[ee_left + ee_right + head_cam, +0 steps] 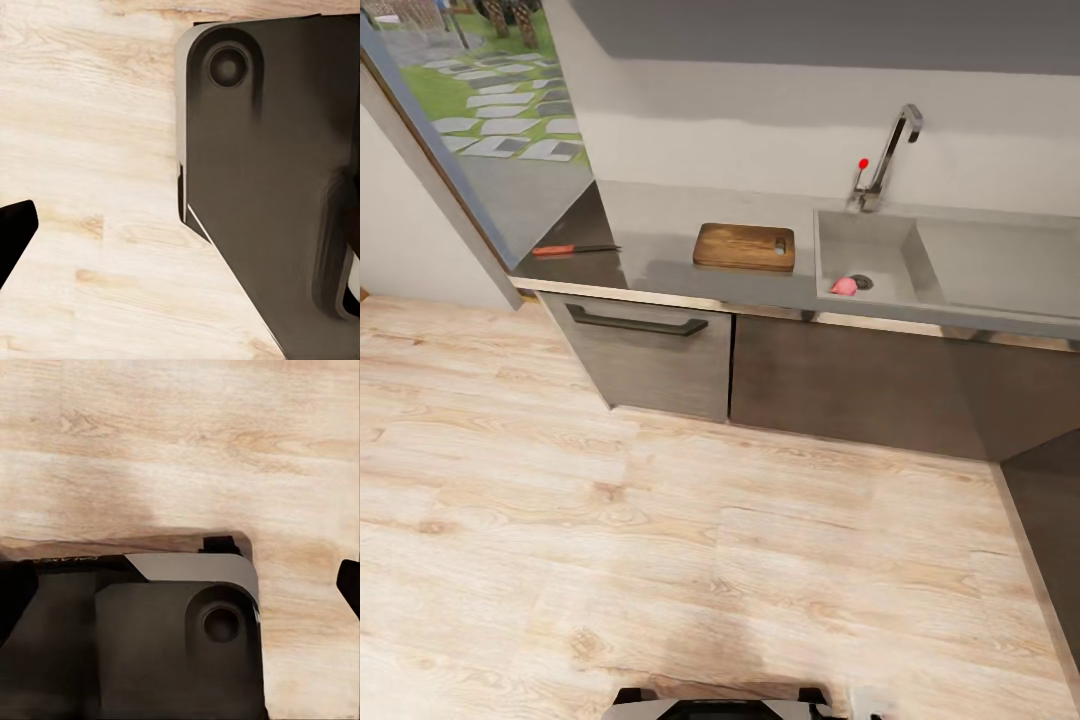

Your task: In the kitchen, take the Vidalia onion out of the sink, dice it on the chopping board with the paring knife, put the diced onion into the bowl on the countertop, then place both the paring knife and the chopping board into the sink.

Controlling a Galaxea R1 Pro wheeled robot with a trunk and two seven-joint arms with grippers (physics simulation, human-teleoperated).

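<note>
Head view: a long grey table (pixel 660 250) runs along a pale kitchen wall, over grey cabinets with a dark bar handle (pixel 636 324), and pale wood-plank floor (pixel 660 560) spreads out before it. At 11 o'clock a window (pixel 480 90) looks onto grass and paving stones. The chopping board (pixel 745 246) lies flat near the middle of the table, just beside the sink (pixel 950 265) at 2 o'clock. The Vidalia onion (pixel 844 286) sits on the basin floor, touching or just beside the drain. The chrome tap (pixel 885 160) rises behind the basin. The paring knife (pixel 575 249) lies flat at the table's far end toward 10 o'clock, well apart from the board. At 6 o'clock the top of the robot's base (pixel 720 705) edges into the picture.

Left wrist view: the arm hangs low, camera turned to the floor beside the robot's dark base housing (pixel 277 187). One dark fingertip of the left gripper (pixel 13 232) shows; whether it is open or closed cannot be told.

Right wrist view: the same floor and dark housing (pixel 150 645). A sliver of the right gripper (pixel 349 581) shows at the edge; its state cannot be told.
</note>
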